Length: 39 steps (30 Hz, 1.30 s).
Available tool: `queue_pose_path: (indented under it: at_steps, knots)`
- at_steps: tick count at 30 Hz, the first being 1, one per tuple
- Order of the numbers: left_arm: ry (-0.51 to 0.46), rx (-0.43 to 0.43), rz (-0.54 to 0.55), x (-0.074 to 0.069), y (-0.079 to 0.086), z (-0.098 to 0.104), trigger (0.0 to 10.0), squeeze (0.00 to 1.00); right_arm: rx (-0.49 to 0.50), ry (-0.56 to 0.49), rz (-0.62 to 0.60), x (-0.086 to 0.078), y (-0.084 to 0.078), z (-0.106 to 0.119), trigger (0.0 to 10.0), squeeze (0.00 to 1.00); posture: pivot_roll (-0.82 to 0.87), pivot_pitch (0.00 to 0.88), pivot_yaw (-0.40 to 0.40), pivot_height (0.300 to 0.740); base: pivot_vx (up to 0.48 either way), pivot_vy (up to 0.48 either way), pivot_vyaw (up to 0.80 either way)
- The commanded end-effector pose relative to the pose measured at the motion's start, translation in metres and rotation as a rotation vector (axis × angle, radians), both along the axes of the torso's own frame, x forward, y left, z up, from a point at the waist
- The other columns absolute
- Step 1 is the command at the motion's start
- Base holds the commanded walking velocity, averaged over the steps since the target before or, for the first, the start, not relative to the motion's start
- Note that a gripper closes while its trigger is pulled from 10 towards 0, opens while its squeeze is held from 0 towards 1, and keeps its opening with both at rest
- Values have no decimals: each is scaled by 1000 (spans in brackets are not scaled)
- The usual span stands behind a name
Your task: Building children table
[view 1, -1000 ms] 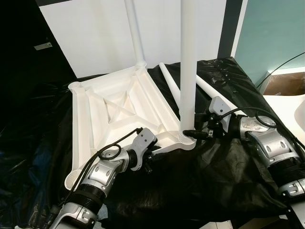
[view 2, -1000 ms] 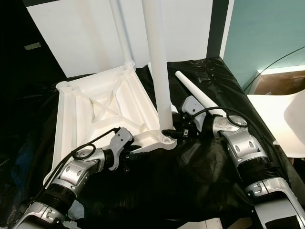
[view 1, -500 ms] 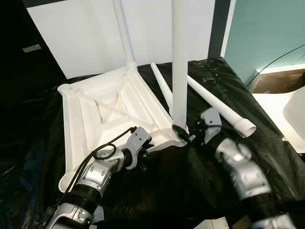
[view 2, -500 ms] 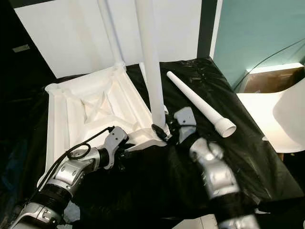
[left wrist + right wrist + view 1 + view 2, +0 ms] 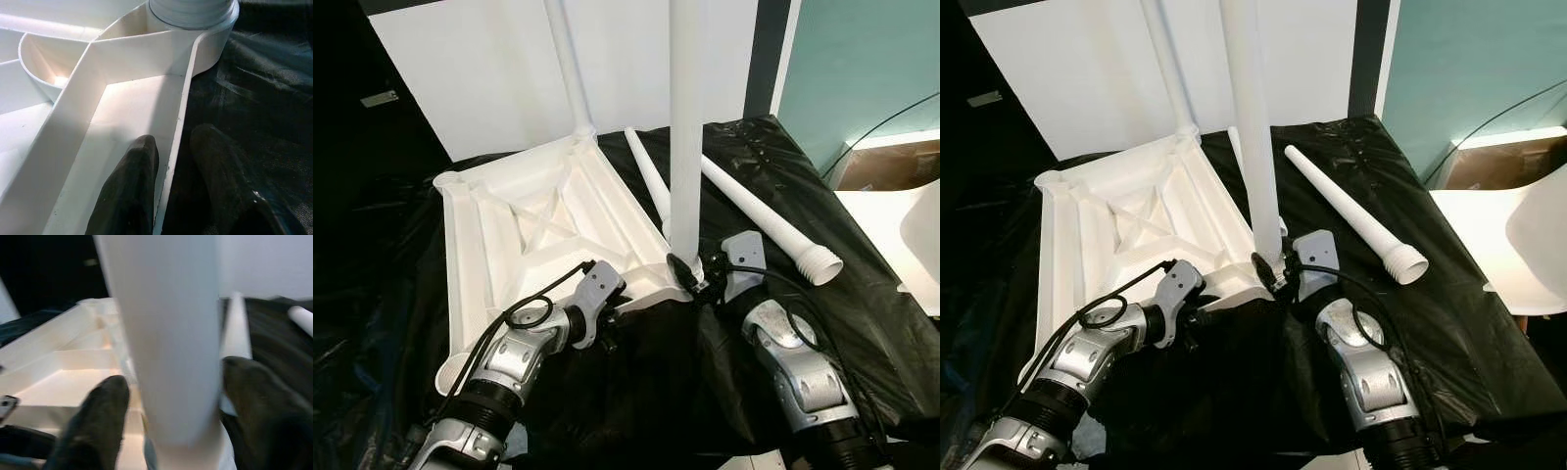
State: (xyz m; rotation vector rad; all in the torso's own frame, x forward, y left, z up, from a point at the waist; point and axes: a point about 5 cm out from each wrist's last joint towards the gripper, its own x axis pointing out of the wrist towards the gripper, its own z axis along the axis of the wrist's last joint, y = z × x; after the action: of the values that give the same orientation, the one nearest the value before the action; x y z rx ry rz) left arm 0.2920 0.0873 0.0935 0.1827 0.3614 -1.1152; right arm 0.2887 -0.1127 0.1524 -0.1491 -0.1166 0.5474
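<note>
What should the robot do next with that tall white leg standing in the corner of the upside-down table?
Probably close the right gripper on the upright white plastic leg and twist it tighter. Its fingers sit either side of the leg's base, apart from it, while the left gripper stands open around the rim of the white ribbed tabletop, not pinching it.

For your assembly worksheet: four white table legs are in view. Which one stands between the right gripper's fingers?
The upright leg in the tabletop's near corner socket, with the right gripper at its base. Another stands at the far corner; two lie loose on the black sheet.

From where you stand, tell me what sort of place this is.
Probably a room at home used for assembly: an upturned white tabletop with legs on a surface draped in black plastic sheeting, a white wall panel, a teal wall.
</note>
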Motion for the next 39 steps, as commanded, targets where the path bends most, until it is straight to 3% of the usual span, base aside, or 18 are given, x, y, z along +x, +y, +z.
queue_pose_path:
  at_steps: [1,2,3,7,12,20,21,23,24,25,26,35,39]
  knots:
    - [49,18,-101,-10,-9,-10,10000,0,-24,-3,66,2,-1,0,10000,1000,-146,0,127,740,0,0,0]
    - [49,18,-101,-10,-9,-10,10000,0,-24,-3,66,2,-1,0,10000,1000,-146,0,127,740,0,0,0]
    - [47,18,-105,-10,-10,-10,10000,0,-64,-17,115,5,-5,2,10000,20,-147,0,126,740,0,0,0]
    - [43,25,-113,-9,-11,-10,10000,0,-132,-24,225,11,-13,6,10000,0,-148,0,125,740,0,0,0]
    - [40,32,-113,-9,-11,-10,10000,0,-255,50,382,21,-21,3,10000,0,-136,0,121,740,0,0,0]
    - [32,36,-101,-7,-8,-9,10000,0,-368,93,459,37,-31,4,10000,0,-118,0,120,740,0,0,0]
    - [31,37,-100,-7,-8,-9,10000,0,-380,96,473,40,-32,5,9255,0,-117,0,119,740,0,0,0]
    - [31,37,-100,-7,-8,-9,10000,0,-380,96,473,40,-32,5,9255,0,-117,0,119,740,0,0,0]
    - [31,37,-99,-8,-8,-9,10000,0,-386,97,480,42,-32,6,3686,0,-115,0,120,740,0,0,0]
    - [31,37,-99,-8,-8,-9,10000,0,-386,97,480,42,-32,6,3686,0,-115,0,120,740,0,0,0]
    - [30,37,-98,-8,-8,-9,10000,0,-390,94,482,44,-32,7,0,0,-113,0,120,740,0,0,0]
    - [26,41,-99,-7,-8,-9,10000,0,-354,120,485,41,-37,0,0,0,-121,0,125,740,0,0,0]
    - [26,43,-102,-7,-8,-9,10000,0,-273,131,417,36,-36,-8,0,0,-126,0,122,740,0,0,0]
